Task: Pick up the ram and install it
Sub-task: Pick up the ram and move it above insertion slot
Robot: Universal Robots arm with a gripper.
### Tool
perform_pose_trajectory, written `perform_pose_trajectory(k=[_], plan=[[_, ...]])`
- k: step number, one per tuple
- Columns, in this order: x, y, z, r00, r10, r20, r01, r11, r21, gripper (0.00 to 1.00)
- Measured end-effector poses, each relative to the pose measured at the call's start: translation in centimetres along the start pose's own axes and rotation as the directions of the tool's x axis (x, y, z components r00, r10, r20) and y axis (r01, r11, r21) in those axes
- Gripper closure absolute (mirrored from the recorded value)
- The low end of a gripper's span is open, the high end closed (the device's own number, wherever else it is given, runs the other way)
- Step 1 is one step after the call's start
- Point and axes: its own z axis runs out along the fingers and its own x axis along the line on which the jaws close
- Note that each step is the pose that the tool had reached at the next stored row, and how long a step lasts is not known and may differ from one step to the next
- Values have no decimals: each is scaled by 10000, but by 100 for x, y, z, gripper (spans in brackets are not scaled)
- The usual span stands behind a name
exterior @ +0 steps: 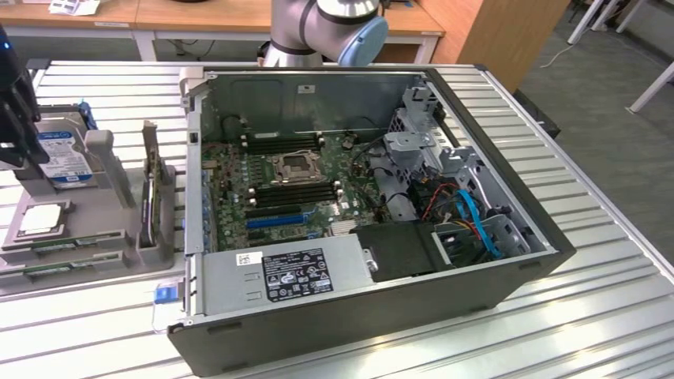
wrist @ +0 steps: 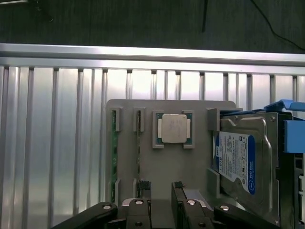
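Two ram sticks, thin green boards, stand on edge in side-by-side slots of a grey holder (wrist: 143, 171); one ram stick (wrist: 114, 157) is nearer the holder's edge, the other (wrist: 138, 148) is closer in. In the exterior view the ram sticks (exterior: 65, 242) lie at the holder's near end, at that view's left. My gripper (wrist: 161, 190) hovers above the holder, open, with nothing between its dark fingers (wrist: 144, 188). It hangs over the hard drive end of the holder at the far left of the exterior view (exterior: 21, 142).
On the holder also sit a square silver processor chip (wrist: 174, 128) and a hard drive with a blue label (wrist: 245, 162). An open computer case (exterior: 506, 284) stands on the slatted metal table, its motherboard showing black memory slots (exterior: 295, 193). An upright dark card (exterior: 155, 197) stands in the holder, on the side nearest the case.
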Motion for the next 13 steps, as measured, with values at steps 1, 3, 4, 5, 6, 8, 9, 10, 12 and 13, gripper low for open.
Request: perform_pose_trajectory(k=[1,3,4,5,6,8,9,10,12,13], plan=[[0,-1,16,10000,-1,1,1,10000,0,69],[1,-2,47,10000,-1,0,1,10000,0,69],[2,-3,63,10000,-1,-1,1,10000,-1,69],[2,-4,79,10000,-1,0,1,10000,0,69],[2,-4,94,10000,0,0,0,10000,0,69],[3,-6,126,10000,0,0,0,10000,0,69],[3,-6,143,10000,0,0,0,10000,0,69],[4,-7,158,10000,0,-1,0,10000,-1,69],[4,-9,189,10000,0,0,0,10000,0,69],[5,-9,204,10000,0,0,0,10000,0,69]])
